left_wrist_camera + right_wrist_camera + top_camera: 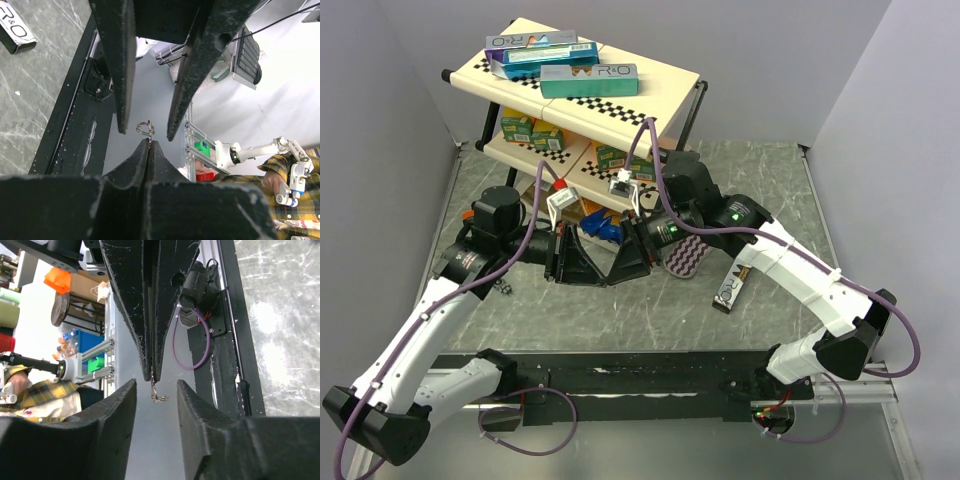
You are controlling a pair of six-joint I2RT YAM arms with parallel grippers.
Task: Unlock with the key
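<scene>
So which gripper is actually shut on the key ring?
The left gripper: its jaws are pinched shut on the key ring, while the right gripper stands open, a finger on each side of the ring without touching it.

Plain pale grey walls (380, 90) close in the upper left and right of the top view, meeting a grey marbled tabletop (760, 180) under even, soft light. At upper centre stands a three-tier cream shelf (667, 85) with checkered edges and black legs, holding teal boxes (588, 80) above and green cartons (517, 125) below. A black rail (640, 375) runs along the bottom edge.
</scene>
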